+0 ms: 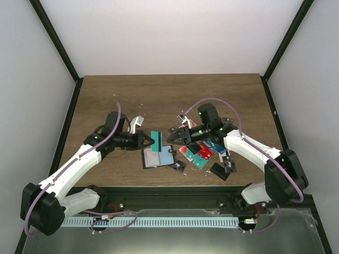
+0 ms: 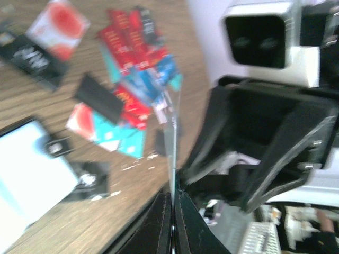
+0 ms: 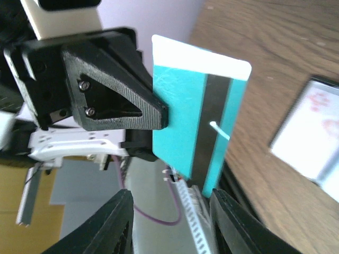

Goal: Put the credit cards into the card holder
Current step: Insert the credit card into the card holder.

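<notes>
Centre of top view: left fingers (image 3: 127,95) clenched on teal card (image 3: 196,116), just above open card holder (image 1: 158,157) in frame. Right fingers (image 3: 119,222) released, part open just right of card. Advice: lower card flat, align edge with pocket, slide slowly. Remaining cards (image 1: 198,151) lower right on surface (image 1: 159,95).

No word or number can be read anywhere. The red cards (image 2: 124,42) carry white lettering, and a black card (image 2: 30,55) bears what may be a white script mark, but the left wrist view is too blurred to make out either. The teal card (image 3: 180,111) shows only a black stripe and a plain white band, without print.
</notes>
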`<control>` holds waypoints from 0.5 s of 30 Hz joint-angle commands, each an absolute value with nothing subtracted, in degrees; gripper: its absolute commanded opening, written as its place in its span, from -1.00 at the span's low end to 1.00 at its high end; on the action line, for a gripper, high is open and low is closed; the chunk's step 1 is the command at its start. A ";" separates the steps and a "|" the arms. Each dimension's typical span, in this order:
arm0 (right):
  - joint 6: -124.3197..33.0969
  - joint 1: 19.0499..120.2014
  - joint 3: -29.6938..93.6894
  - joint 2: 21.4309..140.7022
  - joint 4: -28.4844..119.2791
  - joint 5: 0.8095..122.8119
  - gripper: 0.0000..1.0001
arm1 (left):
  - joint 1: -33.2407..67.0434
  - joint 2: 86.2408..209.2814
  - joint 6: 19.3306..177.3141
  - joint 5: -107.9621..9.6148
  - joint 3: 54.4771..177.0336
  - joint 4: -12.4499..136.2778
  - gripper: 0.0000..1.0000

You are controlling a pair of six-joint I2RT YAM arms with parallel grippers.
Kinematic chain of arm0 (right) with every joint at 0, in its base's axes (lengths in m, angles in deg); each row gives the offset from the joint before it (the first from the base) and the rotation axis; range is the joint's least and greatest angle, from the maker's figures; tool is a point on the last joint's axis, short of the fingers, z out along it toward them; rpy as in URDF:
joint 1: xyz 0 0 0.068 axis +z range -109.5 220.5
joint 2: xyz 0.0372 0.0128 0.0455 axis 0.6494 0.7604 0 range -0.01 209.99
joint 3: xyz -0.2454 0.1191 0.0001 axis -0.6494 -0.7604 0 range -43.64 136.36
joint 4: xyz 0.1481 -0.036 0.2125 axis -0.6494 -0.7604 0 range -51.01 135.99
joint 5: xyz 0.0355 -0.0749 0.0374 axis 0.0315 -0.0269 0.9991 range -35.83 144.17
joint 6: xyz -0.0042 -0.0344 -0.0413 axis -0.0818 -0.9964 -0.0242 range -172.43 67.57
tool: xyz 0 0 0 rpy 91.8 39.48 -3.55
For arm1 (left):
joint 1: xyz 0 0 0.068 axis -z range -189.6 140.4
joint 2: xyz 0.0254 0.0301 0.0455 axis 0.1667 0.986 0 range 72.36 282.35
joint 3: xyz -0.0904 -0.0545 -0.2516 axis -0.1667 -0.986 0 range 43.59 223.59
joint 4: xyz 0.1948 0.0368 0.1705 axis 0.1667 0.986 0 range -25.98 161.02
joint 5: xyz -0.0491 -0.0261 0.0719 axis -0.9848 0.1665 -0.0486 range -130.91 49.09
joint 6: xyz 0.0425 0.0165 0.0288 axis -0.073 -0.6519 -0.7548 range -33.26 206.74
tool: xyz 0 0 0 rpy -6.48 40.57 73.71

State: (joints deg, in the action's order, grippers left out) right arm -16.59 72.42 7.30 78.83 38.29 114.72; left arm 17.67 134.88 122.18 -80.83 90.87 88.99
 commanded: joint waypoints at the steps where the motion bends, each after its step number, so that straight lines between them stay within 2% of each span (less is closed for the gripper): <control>1: -21.97 71.83 8.14 81.47 29.37 105.80 -0.18 | 16.34 134.94 119.43 -74.03 86.73 96.82 -0.92; 9: -21.80 71.88 5.88 86.26 29.14 101.64 -0.32 | 16.19 138.46 119.52 -75.51 80.36 92.38 -0.92; 15: -22.02 71.95 5.50 89.41 29.48 99.54 -0.51 | 16.24 143.54 119.36 -76.00 78.87 88.74 -0.92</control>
